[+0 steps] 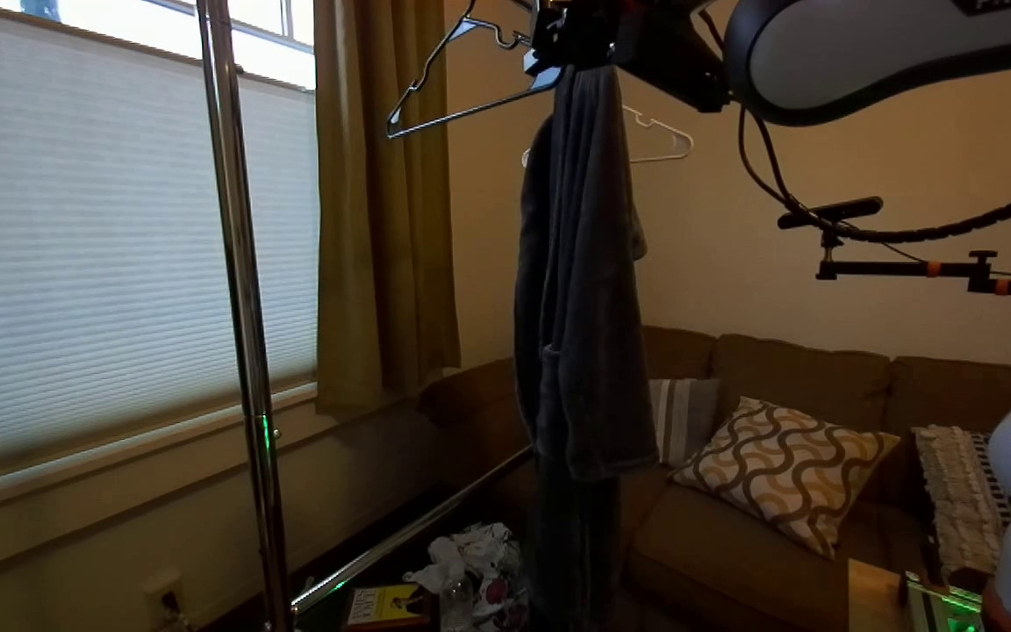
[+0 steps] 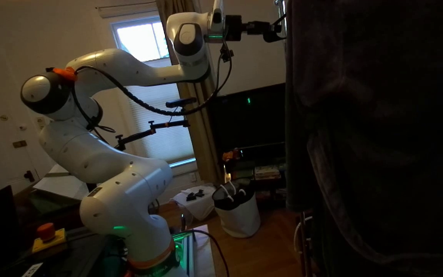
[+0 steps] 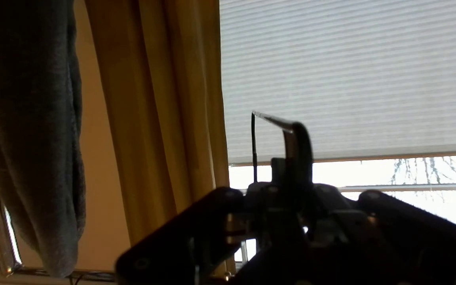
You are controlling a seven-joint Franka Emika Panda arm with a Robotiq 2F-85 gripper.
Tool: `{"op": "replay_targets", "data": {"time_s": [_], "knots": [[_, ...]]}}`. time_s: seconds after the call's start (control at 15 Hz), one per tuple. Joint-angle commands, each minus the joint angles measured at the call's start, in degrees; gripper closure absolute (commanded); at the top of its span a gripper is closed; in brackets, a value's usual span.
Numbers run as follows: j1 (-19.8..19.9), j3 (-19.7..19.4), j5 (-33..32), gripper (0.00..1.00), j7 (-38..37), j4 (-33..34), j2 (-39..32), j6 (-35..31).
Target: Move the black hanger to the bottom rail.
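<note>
Clenching with the gripper [image 3: 291, 196] one end of the black hanger [image 3: 283, 122]. Risking perhaps, by a hold far from its middle, a tilt or slip; risking also, if swung sideways, a snag on the long grey robe [image 1: 589, 263] nearby. Having the hanger mostly ahead of the gripper, toward the window shade [image 3: 350, 71].

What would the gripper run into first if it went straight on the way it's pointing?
Probably the window blind, beside the curtain, with the black hanger held by the gripper touching first. The wrist view leaves depth unclear.
</note>
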State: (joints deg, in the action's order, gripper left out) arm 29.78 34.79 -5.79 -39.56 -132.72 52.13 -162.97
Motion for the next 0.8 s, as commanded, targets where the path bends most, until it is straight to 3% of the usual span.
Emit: {"op": "replay_targets", "data": {"time_s": [0.0,0.4,0.73], "knots": [[2.5,1.0,-1.0,0.97,-1.1,-2.5,3.5,-4.9],[9.1,3.7,0.8,0.97,-0.4,-4.4,7.6,-11.6],[15.2,5.5,5.7,0.98,-2.8,-5.5,12.0,-11.1]]}}
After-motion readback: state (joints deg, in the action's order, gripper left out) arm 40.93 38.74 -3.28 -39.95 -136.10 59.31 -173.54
